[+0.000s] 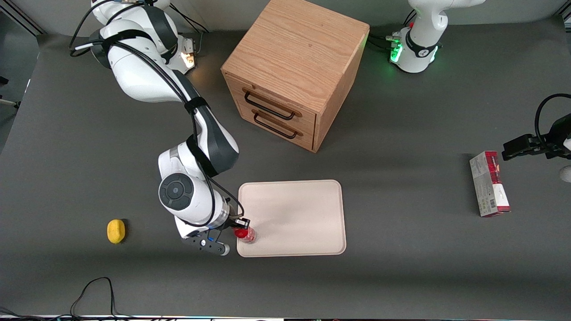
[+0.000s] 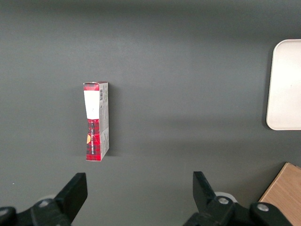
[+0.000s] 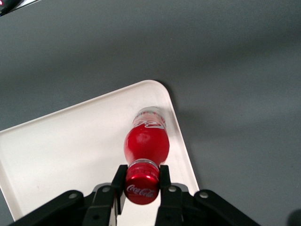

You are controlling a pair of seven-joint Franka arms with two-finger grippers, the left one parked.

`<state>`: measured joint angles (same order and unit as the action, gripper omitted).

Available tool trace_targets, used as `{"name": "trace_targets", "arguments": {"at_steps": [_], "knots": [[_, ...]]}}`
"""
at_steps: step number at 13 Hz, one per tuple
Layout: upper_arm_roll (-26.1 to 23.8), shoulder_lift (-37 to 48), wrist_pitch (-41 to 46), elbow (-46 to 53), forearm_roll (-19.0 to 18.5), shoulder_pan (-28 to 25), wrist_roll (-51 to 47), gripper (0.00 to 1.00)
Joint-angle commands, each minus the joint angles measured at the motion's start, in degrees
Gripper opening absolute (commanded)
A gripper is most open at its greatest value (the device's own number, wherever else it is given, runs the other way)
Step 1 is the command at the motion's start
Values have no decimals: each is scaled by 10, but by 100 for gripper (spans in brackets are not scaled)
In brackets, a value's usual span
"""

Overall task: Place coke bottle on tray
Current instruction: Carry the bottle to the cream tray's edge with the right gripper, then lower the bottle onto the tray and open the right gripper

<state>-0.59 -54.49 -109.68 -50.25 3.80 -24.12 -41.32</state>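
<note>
On my right wrist feed the coke bottle (image 3: 146, 141) shows white Coca-Cola script on its red cap, and more white script on the red label lower down (too curved for me to read). The red-and-white carton (image 2: 96, 121) near the parked arm's end carries a barcode and small print I cannot make out.

Everything sits on a dark grey matte table (image 1: 401, 249). The wooden drawer cabinet (image 1: 296, 71), with two black handles, stands farther from the front camera than the tray (image 1: 299, 209), and a yellow lemon-like object (image 1: 116, 231) lies toward the working arm's end.

The gripper (image 3: 142, 184) has its two fingers (image 3: 119, 181) pinching the bottle's cap. The bottle stands upright over the tray's corner nearest the front camera, at the working arm's side, just inside the rim; I cannot tell whether its base touches the tray.
</note>
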Motion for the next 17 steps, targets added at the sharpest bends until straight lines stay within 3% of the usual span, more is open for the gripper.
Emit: {"name": "trace_targets", "arguments": {"at_steps": [1, 2, 12, 15, 17], "knots": [[2, -11, -3, 24, -5, -4, -17, 33], [2, -11, -9, 24, -12, -5, -19, 98], [-1, -3, 6, 21, -26, -6, -24, 100], [-1, 31, 59, 14, -22, 4, -12, 100], [2, 79, 142, -21, -13, 24, 51, 100]]}}
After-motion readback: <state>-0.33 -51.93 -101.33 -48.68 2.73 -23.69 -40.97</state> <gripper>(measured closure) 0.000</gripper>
